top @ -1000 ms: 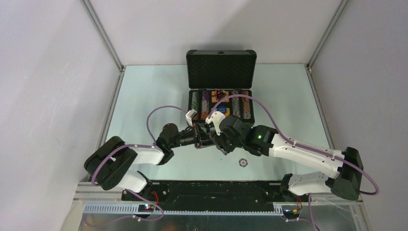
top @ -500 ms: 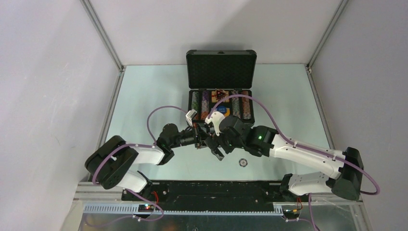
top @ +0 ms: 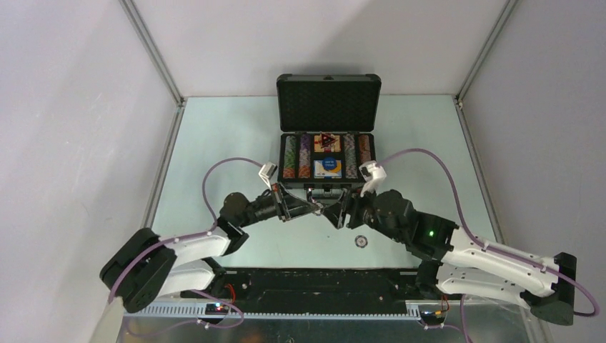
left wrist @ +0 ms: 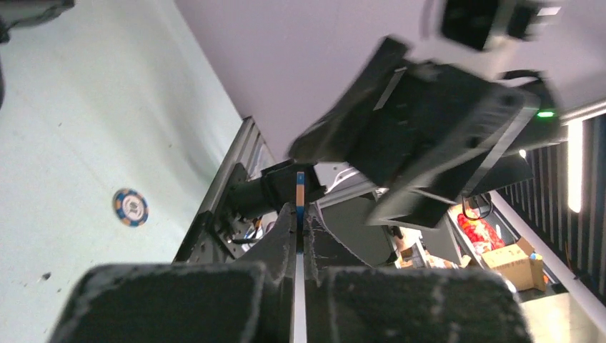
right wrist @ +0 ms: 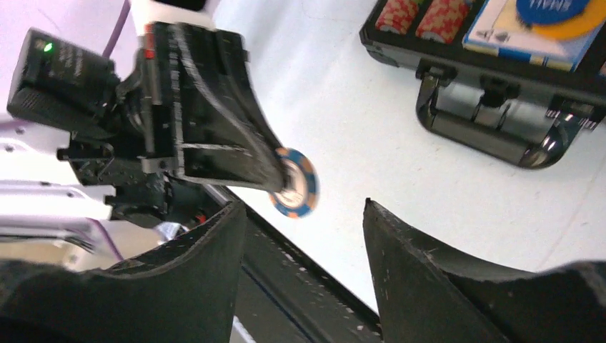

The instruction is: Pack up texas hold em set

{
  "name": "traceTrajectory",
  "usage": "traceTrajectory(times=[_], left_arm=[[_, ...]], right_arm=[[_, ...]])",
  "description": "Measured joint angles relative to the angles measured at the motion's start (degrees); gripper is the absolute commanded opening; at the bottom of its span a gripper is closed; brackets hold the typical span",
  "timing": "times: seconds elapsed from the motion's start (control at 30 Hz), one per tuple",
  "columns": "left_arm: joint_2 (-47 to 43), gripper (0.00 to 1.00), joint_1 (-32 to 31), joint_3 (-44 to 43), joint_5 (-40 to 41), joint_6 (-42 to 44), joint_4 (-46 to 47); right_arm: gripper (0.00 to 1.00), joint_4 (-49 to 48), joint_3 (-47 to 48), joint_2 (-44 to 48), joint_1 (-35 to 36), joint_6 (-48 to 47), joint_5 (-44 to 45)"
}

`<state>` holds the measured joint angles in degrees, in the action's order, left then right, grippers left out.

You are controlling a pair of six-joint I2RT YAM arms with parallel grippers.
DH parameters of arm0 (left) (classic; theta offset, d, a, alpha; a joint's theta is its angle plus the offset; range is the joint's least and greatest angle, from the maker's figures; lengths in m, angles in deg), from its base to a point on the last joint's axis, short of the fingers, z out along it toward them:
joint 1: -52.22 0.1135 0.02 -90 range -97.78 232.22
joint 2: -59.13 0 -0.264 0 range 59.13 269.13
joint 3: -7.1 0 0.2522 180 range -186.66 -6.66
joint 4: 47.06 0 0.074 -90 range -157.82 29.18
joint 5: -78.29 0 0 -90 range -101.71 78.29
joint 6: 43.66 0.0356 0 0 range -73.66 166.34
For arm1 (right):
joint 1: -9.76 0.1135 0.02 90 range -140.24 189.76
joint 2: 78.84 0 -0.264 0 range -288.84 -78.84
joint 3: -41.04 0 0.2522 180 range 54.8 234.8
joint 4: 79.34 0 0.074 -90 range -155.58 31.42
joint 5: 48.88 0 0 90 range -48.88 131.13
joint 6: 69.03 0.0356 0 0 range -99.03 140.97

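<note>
Pinching a blue-and-orange chip [right wrist: 294, 191] edge-on, the left jaws sit mid-frame in the top view, facing the right jaws, which are spread wide and empty. Above them stands the open case [top: 329, 103]; a loose chip [top: 362, 241] lies on the bench [top: 214, 143], lower right of them.

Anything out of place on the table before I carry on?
One striped poker chip lies loose on the table toward its near edge, apart from the open case. A second chip is pinched in the left gripper.
</note>
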<state>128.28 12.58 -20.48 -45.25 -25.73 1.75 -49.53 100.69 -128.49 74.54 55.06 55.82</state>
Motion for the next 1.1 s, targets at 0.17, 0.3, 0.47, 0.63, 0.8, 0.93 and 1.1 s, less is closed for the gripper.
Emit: traceTrajectory(times=[0.17,0.3,0.47,0.63,0.8,0.93,1.1], left_arm=[[-5.3,0.00,0.0,0.0,2.1,-0.1,0.3],[-7.7,0.00,0.0,0.7,3.1,-0.5,0.4],[-8.4,0.00,0.0,1.0,3.4,-1.1,0.3],[-8.9,0.00,0.0,1.0,3.4,-1.5,0.3],[-9.8,0.00,0.0,1.0,3.4,-1.5,0.3],[-10.0,0.00,0.0,1.0,3.4,-1.5,0.3],[-10.2,0.06,0.0,1.0,3.4,-1.7,0.4]], right_arm=[[0.61,-8.7,-9.3,4.1,0.0,9.7,0.2],[0.59,-14.3,-10.7,4.1,0.1,12.9,-1.1],[0.54,-20.8,-11.4,4.2,0.3,14.4,-2.3],[0.49,-23.6,-11.9,3.9,0.3,15.3,-3.1],[0.40,-24.7,-12.0,3.0,0.3,15.5,-3.6],[0.29,-25.0,-12.0,2.7,0.3,15.8,-3.8],[0.00,-24.9,-12.2,2.2,0.2,15.8,-3.5]])
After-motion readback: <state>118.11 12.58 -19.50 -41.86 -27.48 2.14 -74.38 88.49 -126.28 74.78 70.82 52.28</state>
